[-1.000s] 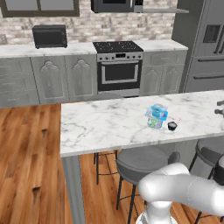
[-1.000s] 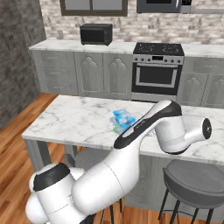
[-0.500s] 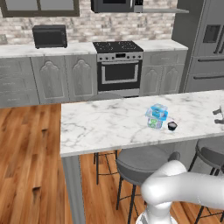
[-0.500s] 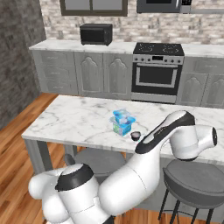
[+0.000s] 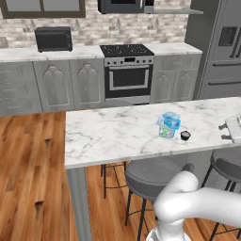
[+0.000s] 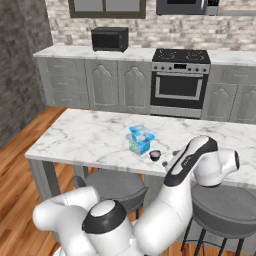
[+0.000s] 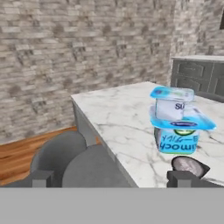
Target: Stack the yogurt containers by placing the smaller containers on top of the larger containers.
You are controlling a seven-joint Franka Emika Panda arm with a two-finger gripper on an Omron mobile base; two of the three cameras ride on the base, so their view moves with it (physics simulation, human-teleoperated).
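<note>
The smaller container [image 7: 172,103], white with a blue lid, sits on top of the larger container [image 7: 180,135], a light blue tub with a green and white label. This stack stands on the marble island counter [image 5: 113,134], where the smaller container [image 5: 168,118] rests on the larger container [image 5: 165,130], also seen from the right as the yogurt containers [image 6: 139,140]. My gripper [image 5: 223,132] hovers at the counter's right end, well apart from the stack. Its fingertips [image 7: 41,178] stand wide apart, so the gripper [image 7: 112,179] is open with nothing in it.
A small dark round bowl [image 5: 185,136] lies on the counter just right of the stack. Grey bar stools [image 5: 150,174] stand under the counter's near edge. A stove [image 5: 127,70], a microwave [image 5: 53,38] and a fridge [image 5: 223,47] line the back wall.
The arm has moved slightly toward the stack from the counter's right end. The stacked containers have stayed put, and the gripper has stayed open.
</note>
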